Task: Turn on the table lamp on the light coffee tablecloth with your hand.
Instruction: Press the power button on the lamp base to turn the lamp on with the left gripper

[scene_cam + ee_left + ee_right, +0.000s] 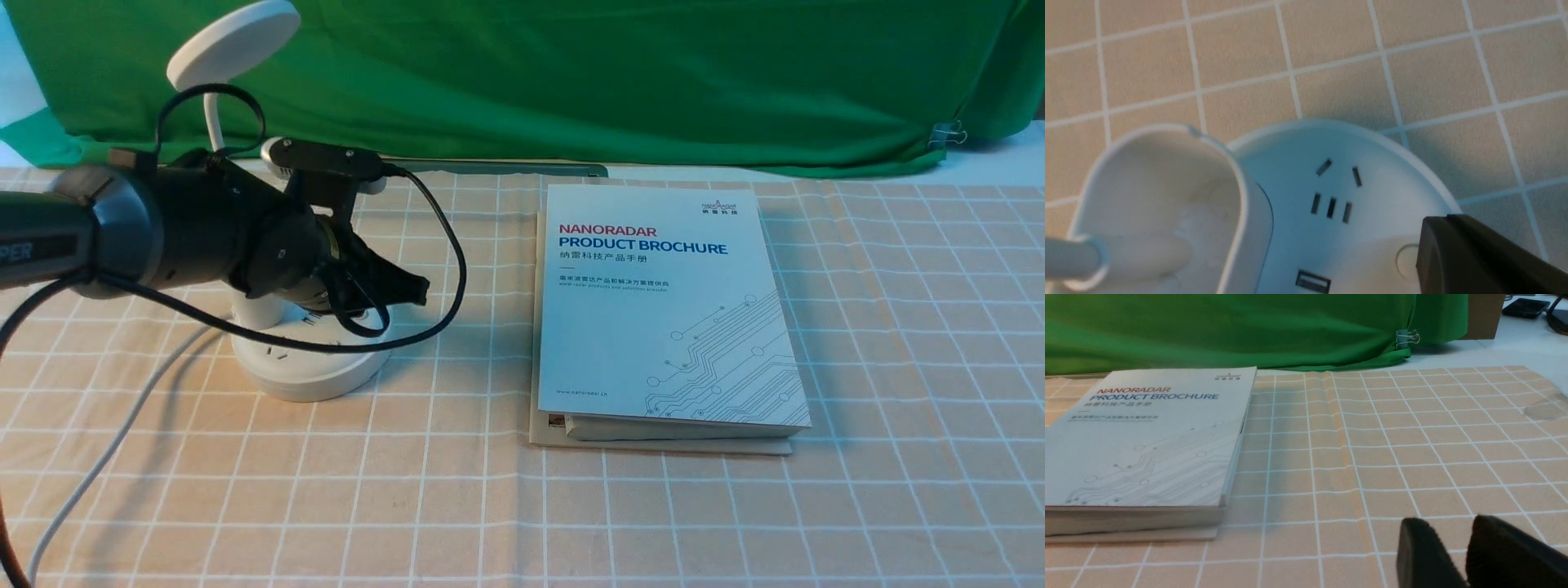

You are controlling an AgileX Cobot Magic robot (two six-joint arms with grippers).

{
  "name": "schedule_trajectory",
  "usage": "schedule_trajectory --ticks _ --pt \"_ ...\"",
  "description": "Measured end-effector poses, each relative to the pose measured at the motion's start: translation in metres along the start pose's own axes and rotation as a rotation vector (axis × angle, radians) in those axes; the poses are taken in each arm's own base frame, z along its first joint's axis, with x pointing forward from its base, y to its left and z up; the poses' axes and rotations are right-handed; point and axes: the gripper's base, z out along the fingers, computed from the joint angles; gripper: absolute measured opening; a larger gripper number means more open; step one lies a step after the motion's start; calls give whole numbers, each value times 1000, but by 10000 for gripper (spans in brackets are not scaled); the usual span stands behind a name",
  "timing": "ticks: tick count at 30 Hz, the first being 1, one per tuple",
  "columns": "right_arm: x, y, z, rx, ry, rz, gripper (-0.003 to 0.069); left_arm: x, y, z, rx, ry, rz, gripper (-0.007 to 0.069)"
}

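Front view: at frame left the table lamp (304, 371) stands on the light coffee tablecloth (457, 506); the hand (412, 290), fingers together and empty, hovers over the base's right side; the left wrist view puts its tip at the edge of a round button (1405, 261); I judge it best to press straight down, gently and centred, so the base does not slide; a brochure (661, 302) lies right of centre.

In the front view the left hand (416, 287) and its cable (462, 273) hide the lower neck and much of the base of the table lamp (306, 376). From the left wrist, a dark finger (1474, 257) covers part of a round button (1406, 261); we cannot tell whether they touch. The right fingers (1425, 551) run off the picture's edge.
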Motion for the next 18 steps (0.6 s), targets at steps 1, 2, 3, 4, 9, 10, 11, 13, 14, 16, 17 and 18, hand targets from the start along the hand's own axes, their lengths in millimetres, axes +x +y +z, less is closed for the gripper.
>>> schedule_trajectory --ticks 1,2,3,4,9,10,11,13,14,16,17,18 --pt "0 0 0 0 0 0 238 -1 3 0 -1 -11 -15 0" --pt "0 0 0 0 0 0 238 -2 6 0 -5 -14 -28 0" --pt "0 0 0 0 0 0 238 -2 10 1 -8 -13 -44 0" --pt "0 0 0 0 0 0 238 -2 12 1 -10 -13 -57 0" --pt "0 0 0 0 0 0 238 -2 16 1 -11 -9 -88 0" --pt "0 0 0 0 0 0 238 -2 16 1 -10 -8 -90 0" --pt "0 0 0 0 0 0 238 -2 16 1 -9 -8 -93 0" --pt "0 0 0 0 0 0 238 -1 15 1 -4 -7 -109 0" --pt "0 0 0 0 0 0 238 -1 15 1 -2 -6 -116 0" --pt "0 0 0 0 0 0 238 -1 14 1 8 -3 -135 0" --pt "0 0 0 0 0 0 238 -1 14 1 14 0 -139 0" --pt "0 0 0 0 0 0 238 0 13 2 19 2 -143 0"
